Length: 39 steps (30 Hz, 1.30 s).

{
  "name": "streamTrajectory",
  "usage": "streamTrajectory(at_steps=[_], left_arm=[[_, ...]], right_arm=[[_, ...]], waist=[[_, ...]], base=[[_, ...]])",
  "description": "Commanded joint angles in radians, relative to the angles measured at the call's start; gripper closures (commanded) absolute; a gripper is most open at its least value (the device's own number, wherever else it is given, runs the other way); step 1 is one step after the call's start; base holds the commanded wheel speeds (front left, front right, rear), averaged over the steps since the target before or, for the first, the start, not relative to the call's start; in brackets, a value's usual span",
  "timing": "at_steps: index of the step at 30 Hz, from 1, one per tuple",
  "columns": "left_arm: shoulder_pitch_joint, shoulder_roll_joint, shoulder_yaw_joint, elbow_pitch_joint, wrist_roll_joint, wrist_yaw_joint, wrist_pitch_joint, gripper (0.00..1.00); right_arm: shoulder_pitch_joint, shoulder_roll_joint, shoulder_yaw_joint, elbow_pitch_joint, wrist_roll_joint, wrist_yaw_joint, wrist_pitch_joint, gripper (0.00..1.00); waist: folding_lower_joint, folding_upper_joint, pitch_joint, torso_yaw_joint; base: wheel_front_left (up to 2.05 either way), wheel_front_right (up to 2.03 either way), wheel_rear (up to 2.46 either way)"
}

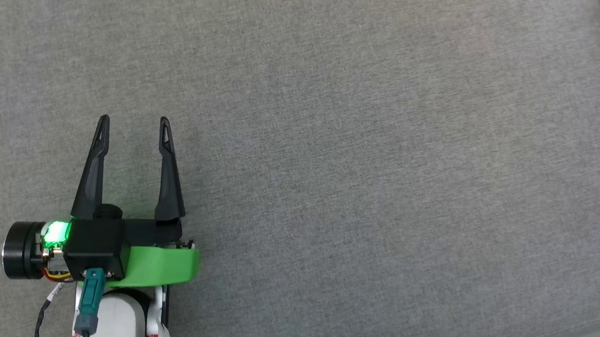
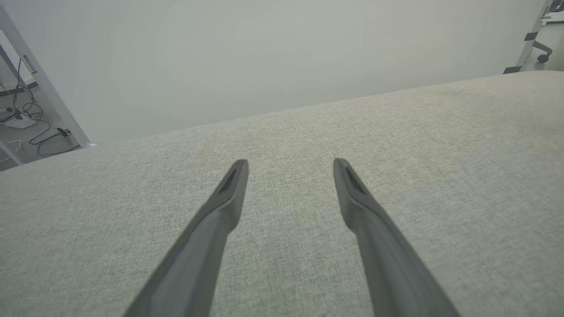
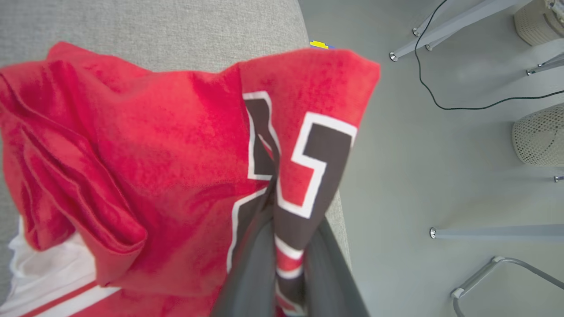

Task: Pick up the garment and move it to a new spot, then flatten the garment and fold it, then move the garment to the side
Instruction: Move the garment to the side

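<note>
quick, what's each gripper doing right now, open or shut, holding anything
left gripper: open, holding nothing.
right gripper: shut on the garment.

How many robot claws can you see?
2: the left gripper, open above the grey surface; the right gripper, shut on the red garment.

A big flat table covered in grey woven cloth (image 2: 396, 132) lies under the left hand (image 2: 288, 165) and spreads out all around it. Past the fingertips stands a plain pale wall (image 2: 264, 57). Far to the left of that hand in its wrist view, tangled black cables (image 2: 26, 110) lie on the ground.

To the right of the right hand (image 3: 291, 229) in its wrist view is a smooth grey floor (image 3: 396, 176). On it are a thin black cable (image 3: 440, 105), slim grey metal legs (image 3: 458, 22) and a round white mesh basket (image 3: 537, 136). A tiny yellow bit (image 3: 319, 44) sits ahead of that hand, by the table's edge.
</note>
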Motion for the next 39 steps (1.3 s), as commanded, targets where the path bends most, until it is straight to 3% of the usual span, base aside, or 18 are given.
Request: streamTrajectory(at_steps=[1, 10, 11, 12, 18, 25, 31, 39], left_arm=[[-0.017, 0.009, 0.002, -0.008, 0.008, 0.008, -0.006, 0.0], [-0.006, 0.017, 0.002, -0.017, 0.003, 0.022, -0.006, 0.0], [-0.005, 0.018, 0.002, -0.014, 0.002, 0.022, -0.006, 0.0], [-0.003, 0.019, 0.002, -0.009, 0.0, 0.023, -0.006, 0.0], [0.016, 0.01, -0.008, 0.02, -0.009, 0.028, -0.006, 0.0], [0.078, -0.004, -0.007, 0.047, -0.025, 0.042, -0.006, 0.0], [0.133, -0.018, 0.006, 0.061, -0.044, 0.052, -0.006, 0.0], [0.176, -0.034, 0.008, 0.078, -0.057, 0.05, -0.006, 0.0]], right_arm=[[-0.027, 0.003, -0.014, 0.024, -0.02, -0.001, -0.019, 1.0], [-0.087, 0.057, -0.048, 0.152, -0.08, -0.001, -0.108, 1.0], [-0.09, 0.064, -0.054, 0.165, -0.08, -0.001, -0.115, 0.63], [-0.094, 0.073, -0.063, 0.177, -0.082, -0.001, -0.131, 0.0], [-0.085, 0.083, -0.08, 0.202, -0.115, -0.001, -0.249, 0.0], [-0.054, 0.12, -0.128, 0.17, -0.203, -0.001, -0.525, 0.0], [-0.01, 0.236, -0.215, 0.114, -0.271, -0.001, -0.683, 0.0], [0.15, 0.444, -0.303, -0.193, -0.373, -0.001, -0.709, 0.0]], waist=[[-0.0002, 0.0, 0.02, 0.014], [-0.0002, 0.0, 0.007, 0.018], [-0.0002, 0.0, 0.001, 0.018], [-0.0002, 0.0, -0.009, 0.019], [-0.0002, 0.0, -0.081, 0.03], [-0.0002, 0.0, -0.202, 0.05], [-0.0002, 0.0, -0.298, 0.076], [-0.0002, 0.0, -0.373, 0.114]], base=[[0.0, 0.0, 0.0], [0.0, 0.0, 0.0], [0.0, 0.0, 0.0], [0.0, 0.0, 0.0], [0.0, 0.0, 0.0], [0.0, 0.0, 0.0], [0.0, 0.0, 0.0], [0.0, 0.0, 0.0]])
